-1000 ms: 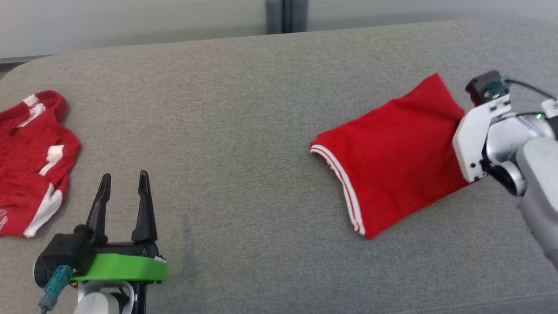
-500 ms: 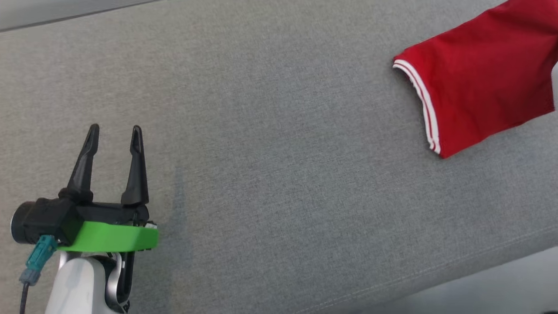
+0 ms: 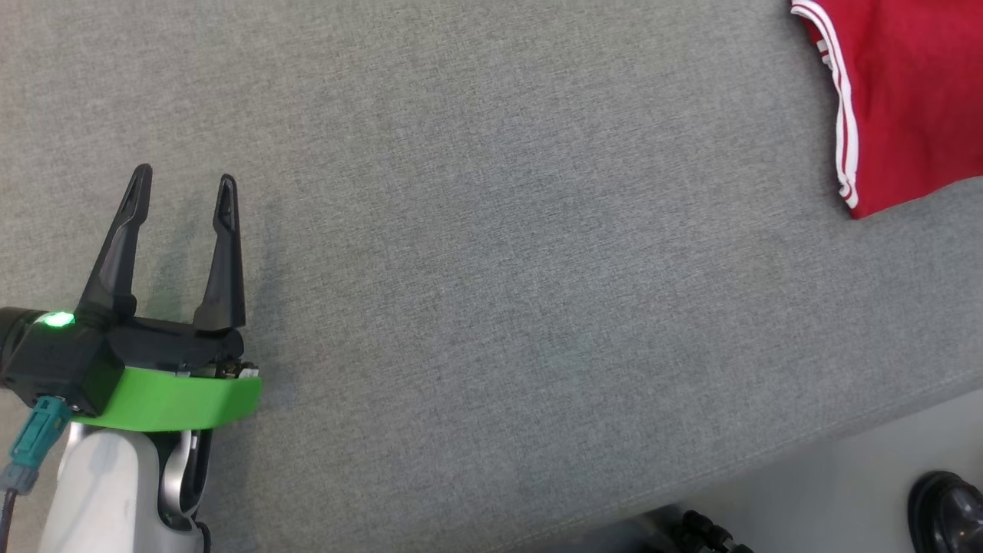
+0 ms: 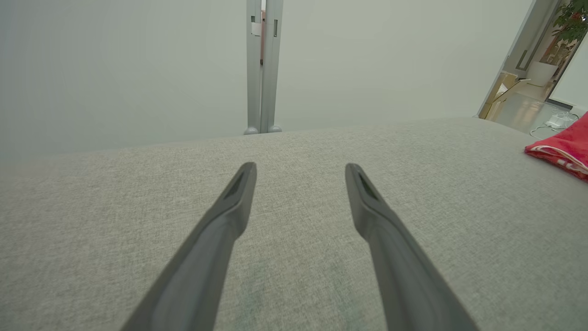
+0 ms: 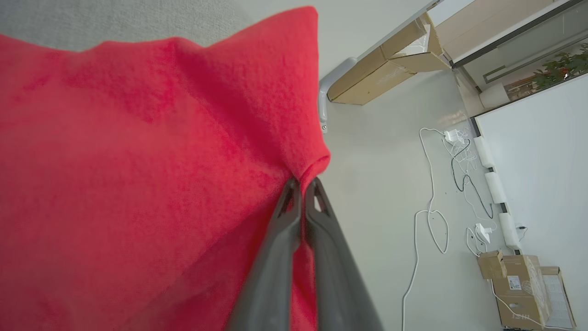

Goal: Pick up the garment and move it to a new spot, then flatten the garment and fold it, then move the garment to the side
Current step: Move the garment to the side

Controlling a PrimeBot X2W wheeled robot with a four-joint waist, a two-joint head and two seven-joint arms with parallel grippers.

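Top right of head view: red garment on grey surface, striped hem facing L; long axis cropped, can't tell. R gripper pinched tight on garment's edge fold. L gripper spread wide, empty, well apart from it.

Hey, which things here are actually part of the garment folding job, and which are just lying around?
Part of the job:
- red garment, pinched in the shut right end effector
- left end effector, open and empty
- grey upholstered surface under both

Just lying about:
- cardboard boxes
- cables on the floor
- black shoe
- potted plant
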